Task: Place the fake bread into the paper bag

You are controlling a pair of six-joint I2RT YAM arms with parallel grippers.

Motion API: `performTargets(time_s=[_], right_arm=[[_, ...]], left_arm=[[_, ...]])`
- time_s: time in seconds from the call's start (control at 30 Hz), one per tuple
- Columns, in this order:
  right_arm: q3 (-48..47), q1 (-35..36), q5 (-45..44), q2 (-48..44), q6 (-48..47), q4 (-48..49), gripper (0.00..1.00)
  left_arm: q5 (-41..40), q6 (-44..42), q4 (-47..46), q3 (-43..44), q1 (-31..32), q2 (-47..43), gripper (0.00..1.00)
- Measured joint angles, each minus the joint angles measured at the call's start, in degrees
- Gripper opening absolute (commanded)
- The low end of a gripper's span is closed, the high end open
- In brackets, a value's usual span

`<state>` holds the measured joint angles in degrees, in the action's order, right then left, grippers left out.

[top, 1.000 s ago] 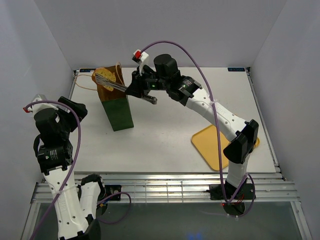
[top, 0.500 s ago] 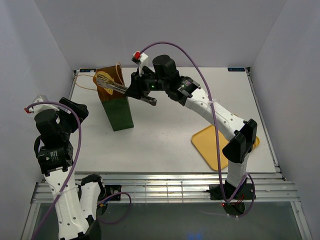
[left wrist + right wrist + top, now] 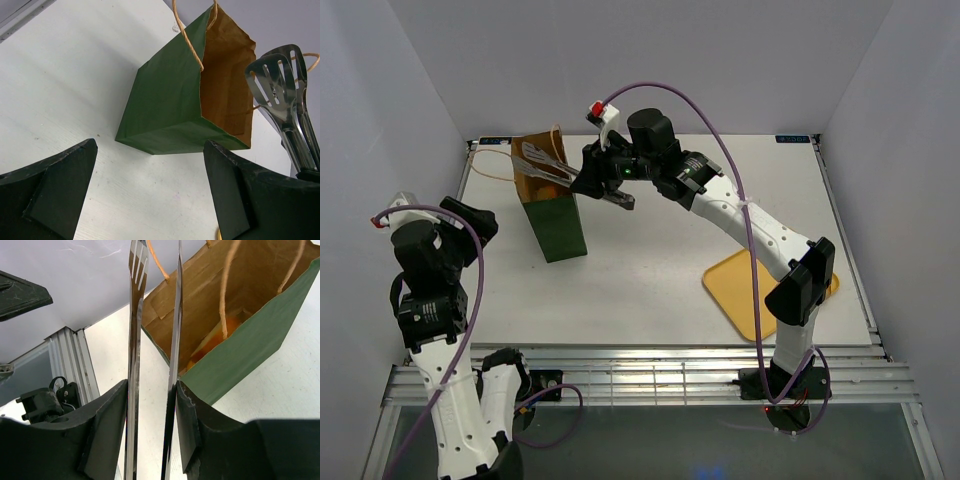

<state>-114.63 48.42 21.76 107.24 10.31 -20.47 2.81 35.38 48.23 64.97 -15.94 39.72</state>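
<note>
The paper bag, dark green outside and brown inside, stands upright at the back left of the table. My right gripper holds long metal tongs, whose empty tips hang over the bag's mouth. In the right wrist view the tongs sit between my fingers, and golden-orange fake bread lies deep inside the bag. My left gripper is open and empty, well left of the bag. In its wrist view the bag and the tong heads show ahead.
A flat yellow tray lies at the front right, partly under the right arm. The bag's pale cord handles loop out to its left. White walls close in the table on three sides.
A second ago the tongs held a speckled slice over the bag's mouth. The slice has left the tongs and dropped into the bag. The left arm has barely moved.
</note>
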Motion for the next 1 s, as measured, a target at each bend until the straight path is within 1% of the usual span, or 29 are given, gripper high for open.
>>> performTargets(time_s=[0.27,0.4,0.5,0.7,0.83,0.93,1.0], right_arm=[[0.20,0.00,-0.81,-0.22,0.04,-1.57,0.47],[3.91,0.02,-2.25,-3.50,0.04,-3.02,0.47],[8.28,0.09,-3.80,-8.81,-0.04,-4.74,0.47],[16.04,0.13,-8.26,-24.15,-0.17,-8.59,0.48],[19.91,0.37,-15.58,-33.86,-0.13,-13.16,0.48],[22.88,0.44,-22.32,-38.56,0.55,-18.60,0.48],[25.11,0.44,-27.39,-40.50,1.70,-22.97,0.50]], left_arm=[[0.26,0.00,-0.28,-0.76,0.00,-0.66,0.98],[0.94,0.07,-0.74,-1.57,0.00,-0.98,0.98],[1.70,0.42,-1.09,-2.71,0.00,-1.33,0.98],[3.58,0.81,-2.64,-3.58,0.02,-1.03,0.98],[5.05,0.90,-3.76,-3.58,0.02,-0.55,0.98],[6.27,0.90,-4.22,-3.63,0.02,-0.31,0.98],[7.21,0.85,-4.79,-3.63,0.04,-0.11,0.98]])
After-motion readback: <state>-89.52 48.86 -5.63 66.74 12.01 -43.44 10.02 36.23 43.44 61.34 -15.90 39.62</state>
